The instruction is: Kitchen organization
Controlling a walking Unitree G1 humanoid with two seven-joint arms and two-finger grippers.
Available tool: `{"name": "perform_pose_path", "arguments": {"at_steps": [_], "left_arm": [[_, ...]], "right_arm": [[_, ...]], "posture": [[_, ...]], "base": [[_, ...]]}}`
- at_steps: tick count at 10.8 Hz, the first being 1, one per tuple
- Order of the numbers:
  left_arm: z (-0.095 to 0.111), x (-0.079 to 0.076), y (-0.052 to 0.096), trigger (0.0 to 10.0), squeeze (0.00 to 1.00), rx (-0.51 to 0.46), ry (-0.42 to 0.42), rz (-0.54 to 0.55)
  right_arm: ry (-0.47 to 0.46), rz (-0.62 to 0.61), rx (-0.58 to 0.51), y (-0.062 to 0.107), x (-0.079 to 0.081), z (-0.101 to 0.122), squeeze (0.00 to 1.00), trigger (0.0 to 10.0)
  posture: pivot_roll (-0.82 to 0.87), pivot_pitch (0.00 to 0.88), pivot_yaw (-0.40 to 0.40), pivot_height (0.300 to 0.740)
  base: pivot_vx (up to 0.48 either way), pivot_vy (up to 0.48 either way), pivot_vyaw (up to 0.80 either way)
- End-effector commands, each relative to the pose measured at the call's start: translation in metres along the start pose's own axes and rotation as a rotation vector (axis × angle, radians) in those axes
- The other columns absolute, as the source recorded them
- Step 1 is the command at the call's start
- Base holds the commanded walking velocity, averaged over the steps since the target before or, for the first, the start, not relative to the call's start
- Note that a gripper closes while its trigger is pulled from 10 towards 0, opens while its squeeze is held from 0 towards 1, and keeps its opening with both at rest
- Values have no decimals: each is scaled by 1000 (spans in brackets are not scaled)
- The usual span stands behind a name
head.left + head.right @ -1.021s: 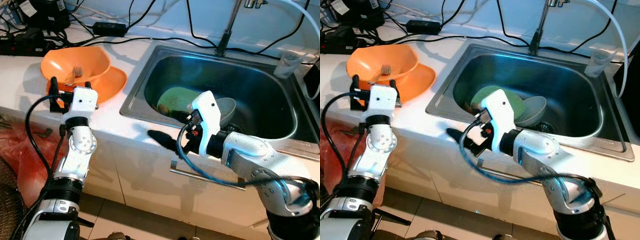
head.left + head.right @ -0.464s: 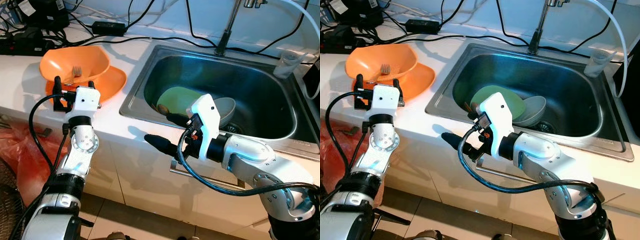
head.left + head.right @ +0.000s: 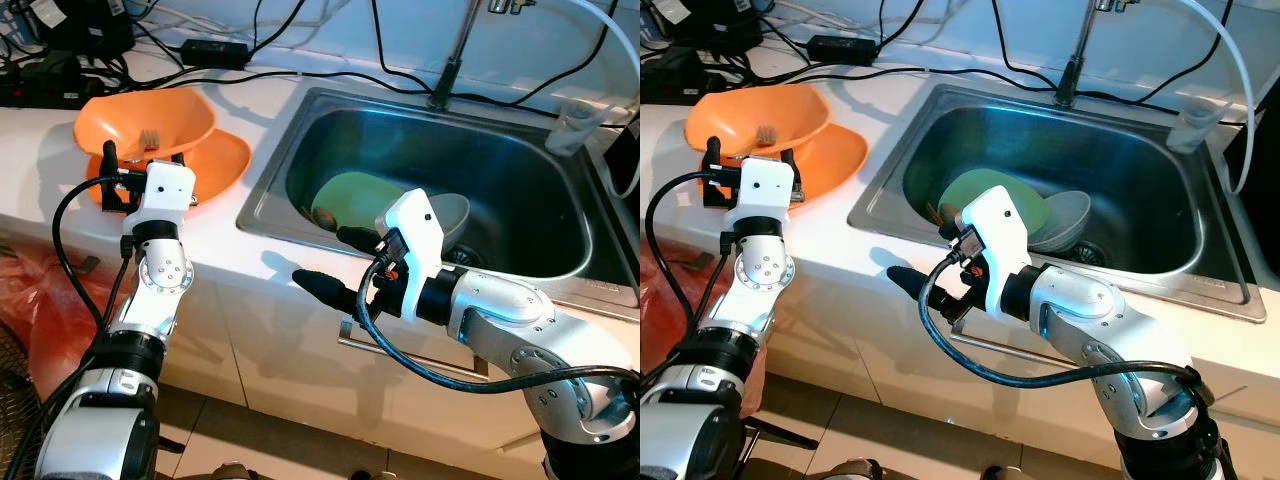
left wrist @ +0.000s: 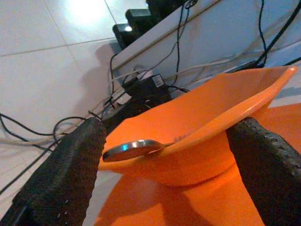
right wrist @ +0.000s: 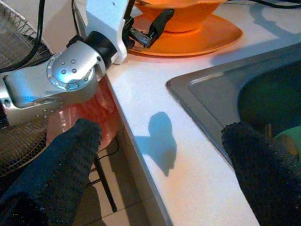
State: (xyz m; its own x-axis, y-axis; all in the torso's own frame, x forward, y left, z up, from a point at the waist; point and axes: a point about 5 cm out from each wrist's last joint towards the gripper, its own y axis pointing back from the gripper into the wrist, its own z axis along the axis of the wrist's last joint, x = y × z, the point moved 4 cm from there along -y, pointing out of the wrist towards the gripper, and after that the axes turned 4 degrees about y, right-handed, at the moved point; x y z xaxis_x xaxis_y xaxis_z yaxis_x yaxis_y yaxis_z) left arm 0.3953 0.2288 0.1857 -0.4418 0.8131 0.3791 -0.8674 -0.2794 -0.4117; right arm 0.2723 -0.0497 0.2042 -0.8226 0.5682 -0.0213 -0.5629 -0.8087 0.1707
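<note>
The orange bowl [image 3: 150, 122] sat tilted on an orange plate [image 3: 222, 165] on the counter [image 3: 40, 150], left of the sink [image 3: 560, 215], with a fork [image 4: 134, 149] resting over its rim. The left gripper [image 3: 140, 160] stood just before the bowl, fingers [image 4: 61, 174] spread wide to either side of it, holding nothing. The step looked like an approach to grasp the fork; next it would need to advance and close on the fork's handle. The right gripper [image 3: 335, 265] hovered open at the sink's front edge, near a green plate [image 3: 355, 195] and grey bowl [image 3: 455, 212], possibly with other dishes beneath.
</note>
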Motion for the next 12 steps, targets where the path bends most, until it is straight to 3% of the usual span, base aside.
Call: {"name": "perform_pose_path", "arguments": {"at_steps": [1, 2, 12], "left_arm": [[7, 4, -6, 2314, 0, -25, 23, 23], [10, 4, -8, 0, 0, -34, 37, 18], [12, -13, -1, 0, 0, -59, 71, -64]], "right_arm": [[13, -1, -7, 3, 1, 3, 0, 10000], [13, -7, -3, 3, 0, 2, 0, 10000], [19, -20, 1, 3, -3, 1, 0, 10000]], "posture": [[-71, 100, -56, 740], [-73, 99, -56, 740], [-73, 91, -48, 740]], "base": [[0, 0, 0], [0, 0, 0], [0, 0, 0]]}}
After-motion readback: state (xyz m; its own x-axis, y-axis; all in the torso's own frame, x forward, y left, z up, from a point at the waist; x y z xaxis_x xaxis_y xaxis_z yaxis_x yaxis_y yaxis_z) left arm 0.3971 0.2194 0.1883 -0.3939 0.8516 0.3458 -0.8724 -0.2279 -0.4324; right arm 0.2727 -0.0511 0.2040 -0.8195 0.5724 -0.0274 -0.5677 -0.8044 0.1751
